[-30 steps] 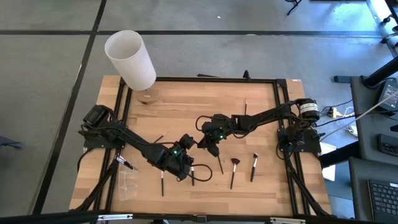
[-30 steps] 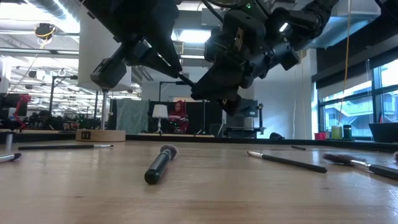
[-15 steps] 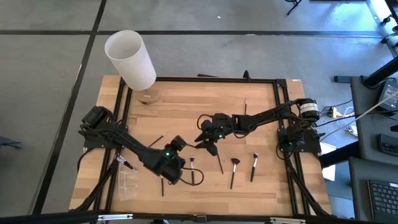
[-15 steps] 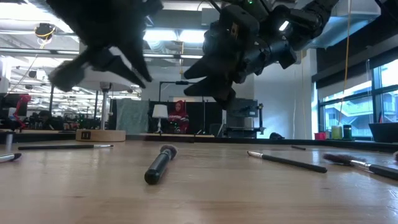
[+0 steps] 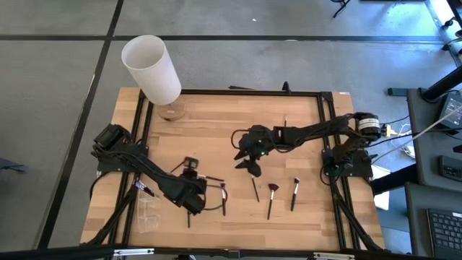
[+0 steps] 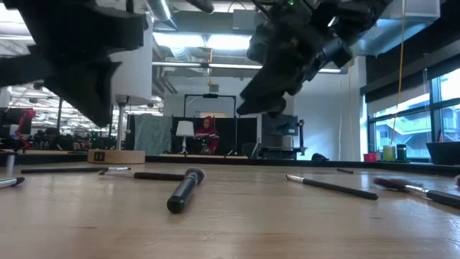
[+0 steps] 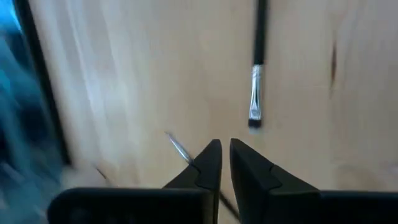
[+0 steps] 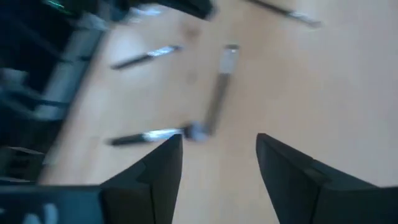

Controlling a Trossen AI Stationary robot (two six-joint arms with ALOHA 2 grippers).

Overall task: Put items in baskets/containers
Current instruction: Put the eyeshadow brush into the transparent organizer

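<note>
Several thin brushes lie flat on the wooden table: a dark one [image 5: 211,179] [image 7: 255,93], a thick-headed one [image 5: 224,198] [image 6: 183,191], a fan-headed one [image 5: 271,196] and others to the right. The see-through container [image 5: 148,211] stands at the near left. My left gripper [image 5: 190,165] [image 7: 222,152] hovers left of centre, its fingers almost together with a thin brush handle showing between them. A thin brush [image 7: 177,146] lies on the table under its fingertips. My right gripper [image 5: 249,166] [image 8: 217,149] hangs open above the table's middle, holding nothing.
A tall white cylinder [image 5: 151,68] on a round wooden base [image 6: 115,155] stands at the far left corner. A black frame rail [image 5: 231,92] runs round the table. One small brush [image 5: 285,124] lies toward the far right.
My right gripper has opened part way and risen a little. My left gripper has drawn away from it toward the table's left edge. A dark-handled brush now lies on the table near the thick-headed brush, where the low view showed none before.
</note>
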